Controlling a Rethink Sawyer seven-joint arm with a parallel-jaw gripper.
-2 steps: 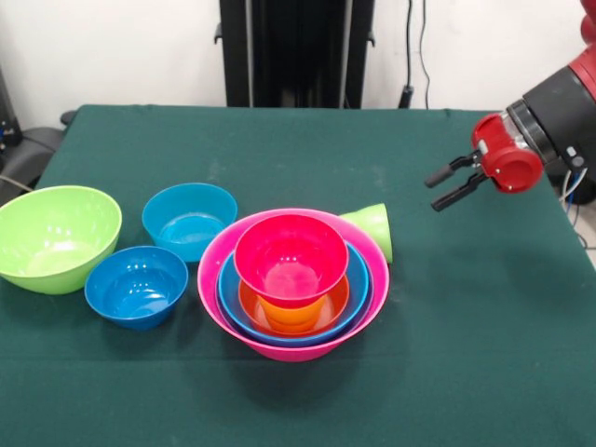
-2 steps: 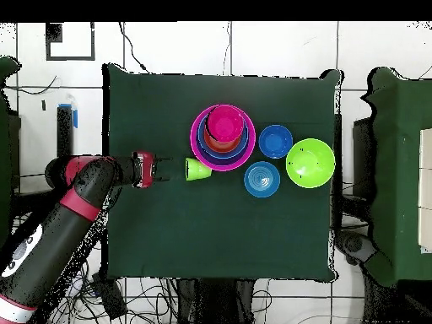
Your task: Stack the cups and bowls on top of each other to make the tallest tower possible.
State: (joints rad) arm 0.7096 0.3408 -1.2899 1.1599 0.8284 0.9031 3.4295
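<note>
The black two-fingered gripper (image 1: 449, 184) is spread open, holding and touching nothing. The lime green plastic tumbler (image 1: 372, 226) lies on its side against the big pink plastic bowl (image 1: 219, 296), long axis level, mouth towards the gripper. That bowl holds a nested stack topped by a red-pink bowl (image 1: 291, 256). The red and black arm (image 2: 80, 198) reaches low across the green table (image 1: 484, 354).

Front view: low, close, oblique across green table (image 1: 484, 354). Overhead view: high, straight down, whole table (image 2: 143, 245) at frame centre. Both share table.
</note>
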